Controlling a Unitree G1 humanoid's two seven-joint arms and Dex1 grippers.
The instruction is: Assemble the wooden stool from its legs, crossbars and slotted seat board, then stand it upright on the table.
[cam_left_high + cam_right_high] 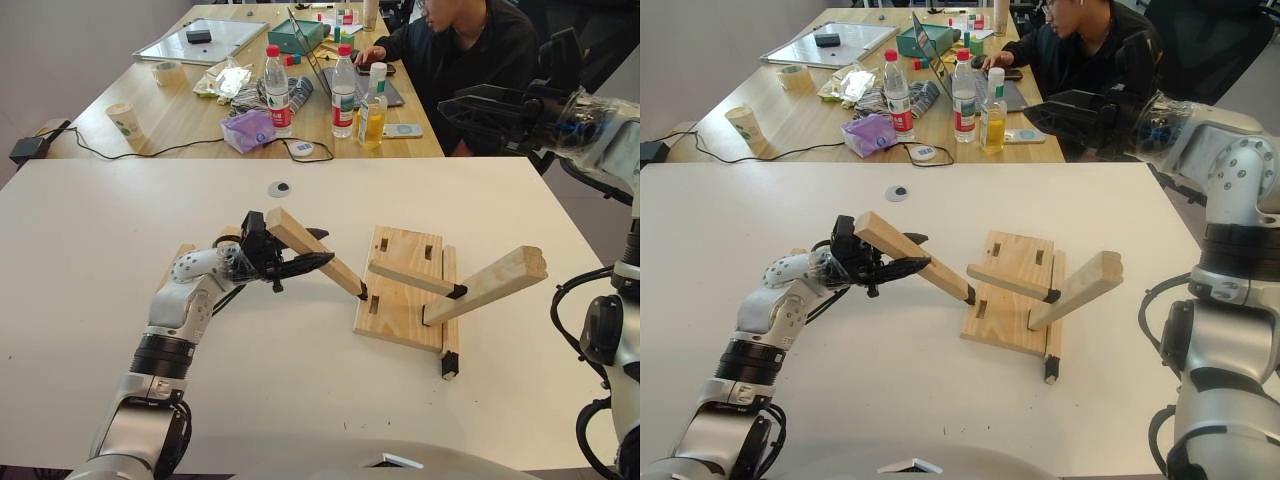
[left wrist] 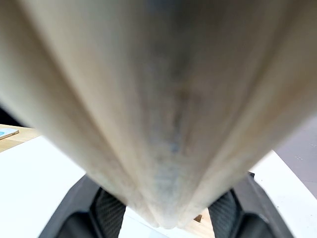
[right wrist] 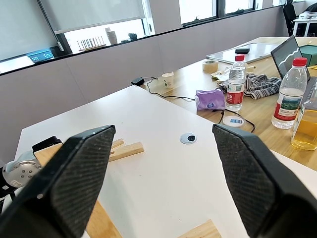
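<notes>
My left gripper point(image 1: 308, 261) is shut on a wooden leg point(image 1: 312, 254) and holds it slanted above the table. The leg's dark lower tip meets the left edge of the slotted seat board point(image 1: 405, 250), at a slot. In the left wrist view the leg point(image 2: 163, 109) sits between the two fingers point(image 2: 106, 213). The board lies flat on the white table point(image 1: 120, 210). A second leg point(image 1: 490, 282) and a crossbar point(image 1: 408, 275) rise tilted from the board's right side. My right gripper point(image 1: 1058, 110) hangs open and empty, high at the far right.
A loose wooden bar point(image 3: 126, 148) lies on the table behind my left arm. Another dark-tipped bar point(image 1: 450, 355) lies along the board's right edge. A round grommet point(image 1: 280, 187) sits near the table's back edge. The desk behind carries bottles point(image 1: 343, 92) and clutter.
</notes>
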